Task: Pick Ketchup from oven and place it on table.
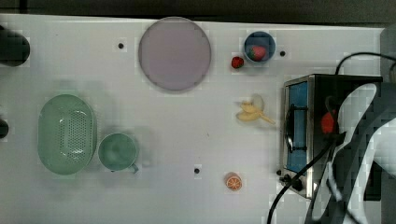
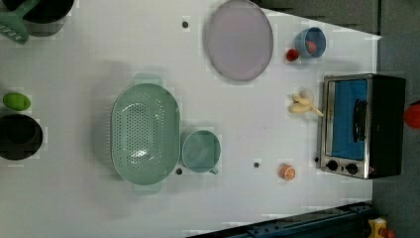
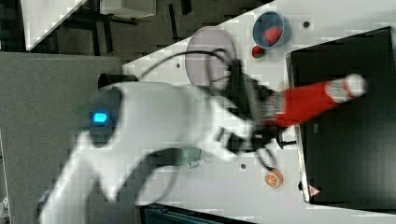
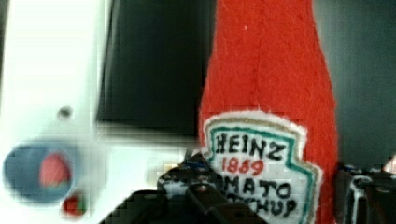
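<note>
Ketchup: a red felt-looking bottle [image 3: 306, 103] with a white-and-red label and a white cap, lying roughly level in the air above the black top of the oven, cap toward the right view's right; in the wrist view its label reads HEINZ over TOMATO KETCHUP.
Gripper: the black gripper [image 3: 270, 112] is closed on the Ketchup at its labelled lower end, jaws held partly apart by the bottle's width; in the wrist view 1 dark finger [image 4: 201, 193] sits against the label.
Arm: the white robot arm [image 3: 154, 121] stretches from the right view's left toward the oven.
Oven: the black boxy toaster oven [image 2: 364, 126] with silver front, bluish glass door, black handle and 2 knobs; the door looks shut in the left view.
Table: the large flat white tabletop [image 1: 187, 121] with small dark holes.
Near the oven: a yellow banana toy [image 1: 252, 112] just in front of the door, an orange slice [image 1: 233, 181] near the knob end.
Far side: a blue cup [image 1: 259, 46] holding 1 strawberry, a second strawberry [image 1: 237, 62] beside it, a grey round plate [image 1: 174, 53].
Top view's left: a green perforated colander [image 1: 67, 134] touching a green mug [image 1: 117, 151].
</note>
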`<state>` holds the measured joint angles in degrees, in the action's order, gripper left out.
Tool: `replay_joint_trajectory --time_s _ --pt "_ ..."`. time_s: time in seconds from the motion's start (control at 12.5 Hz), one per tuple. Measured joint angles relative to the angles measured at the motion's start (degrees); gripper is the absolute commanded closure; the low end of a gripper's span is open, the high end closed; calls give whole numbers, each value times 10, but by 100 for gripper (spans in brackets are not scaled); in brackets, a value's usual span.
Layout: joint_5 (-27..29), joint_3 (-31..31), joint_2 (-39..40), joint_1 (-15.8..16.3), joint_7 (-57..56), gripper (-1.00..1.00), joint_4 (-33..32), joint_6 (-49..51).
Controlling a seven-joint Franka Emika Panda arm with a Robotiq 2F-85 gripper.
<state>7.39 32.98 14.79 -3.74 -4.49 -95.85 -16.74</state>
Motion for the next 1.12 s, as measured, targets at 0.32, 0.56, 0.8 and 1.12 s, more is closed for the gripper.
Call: replay_joint_trajectory --time_s 0.32,0.56,0.8,1.12 --pt "3 -69 -92 63 -2 -27 26 58" --pt "-31 -134 -123 106 -5 -27 21 74" --pt "-66 -190 -115 140 -6 -27 7 77" --pt "-76 -251 -110 150 -6 -27 -117 42"
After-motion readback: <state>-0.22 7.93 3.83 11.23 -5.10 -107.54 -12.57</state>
